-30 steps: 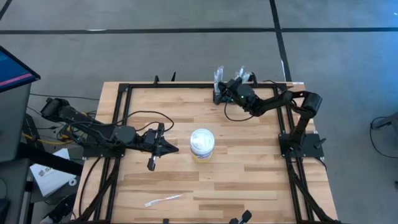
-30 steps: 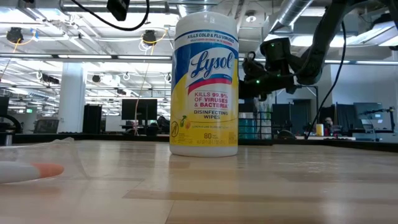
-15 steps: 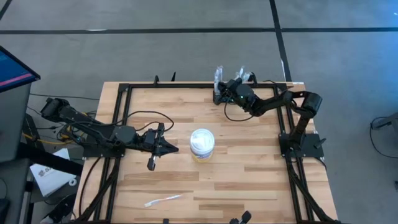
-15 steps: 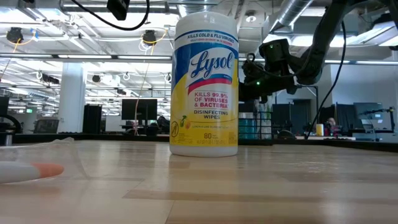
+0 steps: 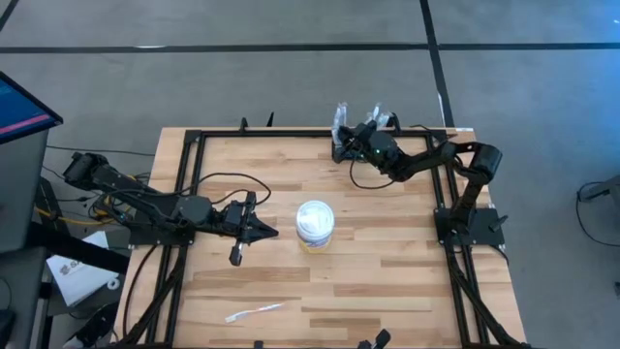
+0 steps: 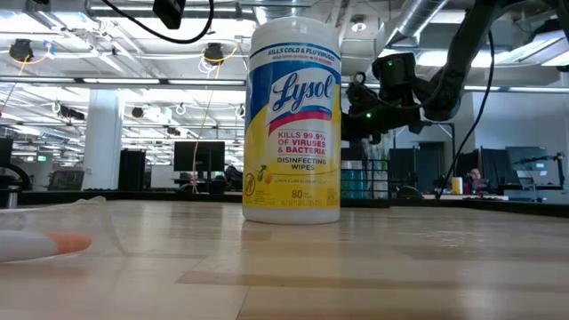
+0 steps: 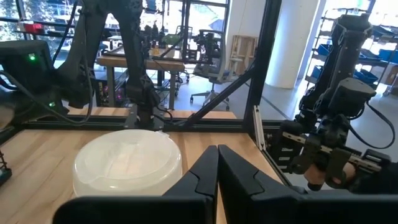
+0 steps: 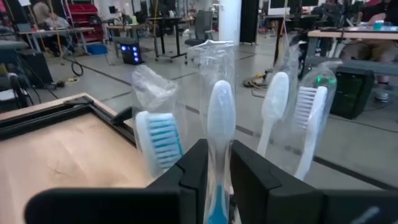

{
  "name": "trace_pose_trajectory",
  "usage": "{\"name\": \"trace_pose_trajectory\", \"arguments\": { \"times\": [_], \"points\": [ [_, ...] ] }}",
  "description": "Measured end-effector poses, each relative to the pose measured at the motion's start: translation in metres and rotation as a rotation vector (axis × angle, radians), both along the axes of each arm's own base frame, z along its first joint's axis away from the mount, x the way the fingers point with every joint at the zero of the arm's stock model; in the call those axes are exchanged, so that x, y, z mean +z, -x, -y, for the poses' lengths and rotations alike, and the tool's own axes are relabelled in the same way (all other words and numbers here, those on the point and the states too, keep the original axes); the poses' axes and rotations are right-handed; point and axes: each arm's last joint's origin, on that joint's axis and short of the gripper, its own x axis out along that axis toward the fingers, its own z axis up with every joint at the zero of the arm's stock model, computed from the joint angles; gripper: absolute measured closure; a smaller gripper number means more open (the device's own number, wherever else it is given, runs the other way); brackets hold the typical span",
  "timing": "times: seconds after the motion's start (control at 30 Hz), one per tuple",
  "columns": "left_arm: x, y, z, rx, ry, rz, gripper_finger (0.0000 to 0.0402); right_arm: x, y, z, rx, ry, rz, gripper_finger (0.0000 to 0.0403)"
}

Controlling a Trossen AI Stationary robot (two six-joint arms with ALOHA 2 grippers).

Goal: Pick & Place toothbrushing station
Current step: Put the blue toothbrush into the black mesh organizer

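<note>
Four wrapped toothbrushes [image 8: 219, 118] upright in toothbrushing station [image 5: 341, 147] (far edge), right gripper [image 8: 214, 163] around one

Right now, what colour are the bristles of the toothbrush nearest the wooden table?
Blue with white, on that toothbrush; the right wrist view shows it best.

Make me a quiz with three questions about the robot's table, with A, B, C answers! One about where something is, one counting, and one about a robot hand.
1. Where is the round white lidded tub?
A. near the middle of the wooden table
B. on the floor
C. hanging off a table corner

2. How many plastic-wrapped toothbrushes stand in front of the right gripper?
A. one
B. four
C. seven

3. How is the left gripper?
A. wide open
B. shut, holding nothing
C. squeezing the tub

Answers:
1. A, the high view shows the tub mid-table.
2. B, the right wrist view shows four upright.
3. B, its fingers meet beside the tub.
</note>
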Motion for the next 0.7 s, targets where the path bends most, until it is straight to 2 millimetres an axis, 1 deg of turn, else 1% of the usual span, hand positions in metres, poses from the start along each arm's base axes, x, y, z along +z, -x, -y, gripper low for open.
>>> {"name": "trace_pose_trajectory", "arguments": {
  "times": [0.23, 0.33, 0.47, 0.63, 0.7],
  "points": [
    [0.000, 0.000, 0.000, 0.000, 0.000, -0.001, 0.0400, -0.001, 0.000, 0.000, 0.018, 0.001, -0.018, 0.0346],
    [0.000, 0.000, 0.000, 0.000, 0.000, -0.002, 0.0400, 0.000, -0.002, -0.004, 0.032, 0.027, -0.043, 0.0346],
    [0.000, 0.000, 0.000, 0.000, -0.001, -0.003, 0.0400, 0.016, -0.001, -0.010, 0.054, 0.070, -0.047, 0.0345],
    [0.000, 0.000, 0.000, 0.000, 0.002, -0.004, 0.0400, 0.040, 0.009, -0.015, 0.055, 0.088, -0.078, 0.0345],
    [-0.001, 0.000, 0.000, 0.000, 0.002, -0.005, 0.0400, 0.043, 0.013, -0.017, 0.056, 0.066, -0.107, 0.0345]
  ]
}}
